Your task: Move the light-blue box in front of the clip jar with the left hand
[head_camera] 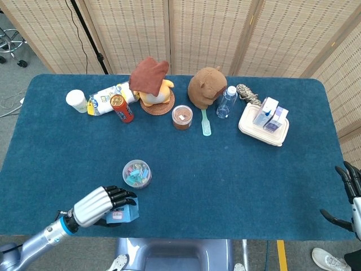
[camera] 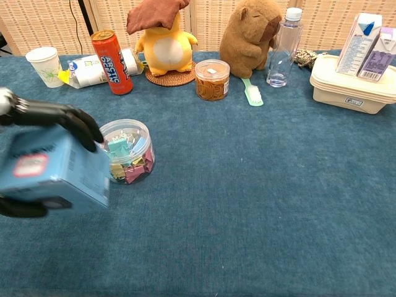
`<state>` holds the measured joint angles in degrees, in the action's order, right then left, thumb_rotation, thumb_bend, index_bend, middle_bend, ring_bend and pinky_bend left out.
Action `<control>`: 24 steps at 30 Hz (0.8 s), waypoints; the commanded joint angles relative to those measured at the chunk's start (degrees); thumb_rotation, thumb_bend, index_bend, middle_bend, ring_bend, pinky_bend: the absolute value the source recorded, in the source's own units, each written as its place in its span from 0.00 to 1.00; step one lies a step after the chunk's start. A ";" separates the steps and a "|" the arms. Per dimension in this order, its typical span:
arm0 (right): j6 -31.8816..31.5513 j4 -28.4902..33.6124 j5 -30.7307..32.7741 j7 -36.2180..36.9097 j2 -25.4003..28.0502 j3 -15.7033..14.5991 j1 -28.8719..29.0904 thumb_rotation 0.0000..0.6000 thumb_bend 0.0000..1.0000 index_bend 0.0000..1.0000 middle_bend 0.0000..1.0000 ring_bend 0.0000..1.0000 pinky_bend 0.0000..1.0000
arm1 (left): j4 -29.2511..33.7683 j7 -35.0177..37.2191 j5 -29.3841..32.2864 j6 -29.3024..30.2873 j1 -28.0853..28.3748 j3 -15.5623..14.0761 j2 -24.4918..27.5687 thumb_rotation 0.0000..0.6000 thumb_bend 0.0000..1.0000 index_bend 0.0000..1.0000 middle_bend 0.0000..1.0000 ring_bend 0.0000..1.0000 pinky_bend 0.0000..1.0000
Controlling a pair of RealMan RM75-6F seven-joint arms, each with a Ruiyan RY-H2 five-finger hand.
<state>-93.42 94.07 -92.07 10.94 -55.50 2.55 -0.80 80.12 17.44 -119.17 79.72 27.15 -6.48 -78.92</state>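
Observation:
My left hand [head_camera: 100, 205] grips the light-blue box [head_camera: 122, 214] above the near edge of the table, in front of the clip jar [head_camera: 137, 173]. In the chest view the light-blue box [camera: 55, 168] fills the lower left, with the dark fingers of my left hand [camera: 49, 115] over its top and the thumb under it. It hides the left side of the clip jar [camera: 130, 151], a clear round tub of coloured clips. My right hand [head_camera: 351, 195] hangs off the table's right edge, fingers spread, holding nothing.
Along the back stand a paper cup [head_camera: 76, 100], a lying wrapped pack [head_camera: 107, 99], a red can [head_camera: 121, 108], a yellow plush [head_camera: 152, 84], a jar of brown bands [head_camera: 182, 117], a brown plush [head_camera: 205, 86], a bottle [head_camera: 226, 102] and a white container [head_camera: 263, 127] with cartons.

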 commanded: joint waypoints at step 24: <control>0.30 0.13 0.77 0.47 0.35 0.24 -0.02 1.00 0.00 0.00 0.00 0.00 0.00 | -10.33 -4.48 6.99 -8.06 4.64 -0.21 -13.18 1.00 0.09 0.38 0.30 0.33 0.53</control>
<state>-93.12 94.19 -91.32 11.42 -55.15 2.78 -0.81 70.52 12.53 -112.45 71.49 31.82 -6.39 -91.50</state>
